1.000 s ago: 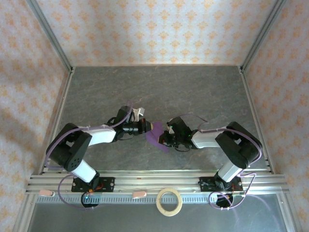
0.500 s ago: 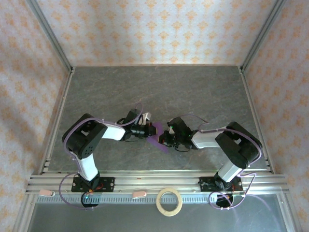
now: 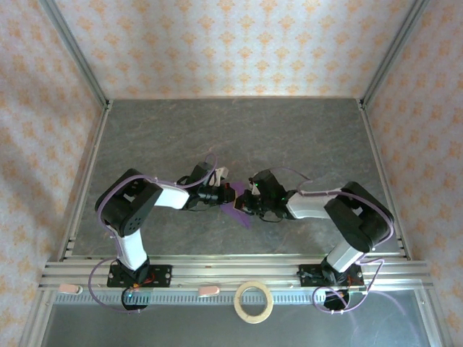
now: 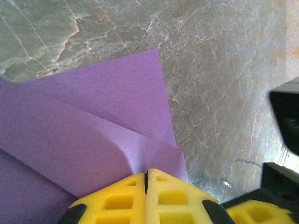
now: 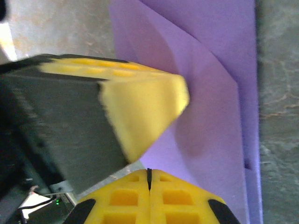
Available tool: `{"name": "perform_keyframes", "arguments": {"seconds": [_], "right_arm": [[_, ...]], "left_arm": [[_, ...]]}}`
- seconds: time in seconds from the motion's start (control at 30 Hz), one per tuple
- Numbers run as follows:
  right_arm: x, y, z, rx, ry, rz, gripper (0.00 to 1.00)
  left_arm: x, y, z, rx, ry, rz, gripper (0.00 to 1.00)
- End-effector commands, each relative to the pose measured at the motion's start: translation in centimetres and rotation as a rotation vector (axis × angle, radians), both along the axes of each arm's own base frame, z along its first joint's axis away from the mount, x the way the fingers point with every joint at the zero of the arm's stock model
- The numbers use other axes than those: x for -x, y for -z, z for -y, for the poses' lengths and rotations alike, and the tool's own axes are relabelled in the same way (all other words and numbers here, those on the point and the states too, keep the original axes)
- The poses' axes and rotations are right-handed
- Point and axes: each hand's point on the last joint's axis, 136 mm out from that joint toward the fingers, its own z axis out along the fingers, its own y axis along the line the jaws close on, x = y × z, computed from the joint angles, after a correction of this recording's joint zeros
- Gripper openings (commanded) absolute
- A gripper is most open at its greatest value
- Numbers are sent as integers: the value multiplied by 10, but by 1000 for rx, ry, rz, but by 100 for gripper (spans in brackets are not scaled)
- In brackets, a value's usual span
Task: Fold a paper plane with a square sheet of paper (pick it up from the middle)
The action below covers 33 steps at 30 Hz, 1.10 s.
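At table centre, left gripper point(image 4: 146, 178): fingers pressed together, pinching the purple paper point(image 4: 93, 116) at a crease. Right gripper point(image 5: 149, 179) closed on the same sheet, tips nearly meeting the left's. Paper part-folded in overlapping layers over grey marbled table point(image 4: 219, 70).

L arm point(image 3: 170, 196) & R arm point(image 3: 311, 208): white plastic shells, black joints, thin lilac cables point(image 3: 90, 277) looping off each. Black flat base plates point(image 3: 141, 275), bottom of top view. L gripper point(image 4: 146, 175) & R gripper point(image 5: 148, 173): yellow grid-moulded fingers point(image 4: 117, 201), black backing.
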Motion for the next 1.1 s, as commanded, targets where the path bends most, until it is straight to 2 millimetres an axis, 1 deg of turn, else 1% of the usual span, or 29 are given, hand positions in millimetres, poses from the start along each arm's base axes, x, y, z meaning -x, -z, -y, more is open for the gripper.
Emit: {"name": "perform_keyframes", "arguments": {"seconds": [0.0, 0.1, 0.33, 0.43, 0.5, 0.57, 0.63, 0.7, 0.77, 0.83, 0.93, 1.0, 1.07], "right_arm": [[17, 27, 17, 63, 8, -79, 0], [35, 33, 29, 74, -7, -103, 0], [84, 38, 58, 74, -64, -134, 0], [97, 41, 69, 108, -79, -146, 0], [93, 37, 72, 121, -62, -123, 0], [81, 20, 66, 93, -32, -76, 0], [63, -6, 52, 25, 4, -18, 0], [49, -28, 38, -37, 15, 19, 0], [41, -36, 23, -75, 6, 25, 0], [35, -32, 12, -78, -12, 11, 0], [33, -15, 4, -53, -23, -19, 0], [36, 3, 7, -20, -27, -53, 0], [49, 23, 17, 40, -43, -100, 0]], "left_arm": [[15, 48, -26, -173, -35, -86, 4], [15, 50, -27, -181, -35, -91, 4], [17, 58, -31, -207, -45, -110, 3], [17, 60, -31, -209, -43, -116, 3], [17, 60, -31, -209, -42, -118, 3], [17, 58, -30, -202, -41, -114, 4], [17, 56, -30, -198, -45, -110, 3], [16, 53, -31, -196, -50, -106, 3], [16, 52, -31, -195, -55, -102, 3], [16, 52, -31, -195, -56, -104, 3], [17, 53, -31, -193, -60, -108, 4], [17, 52, -32, -190, -65, -107, 3], [17, 53, -32, -191, -67, -106, 3]]}}
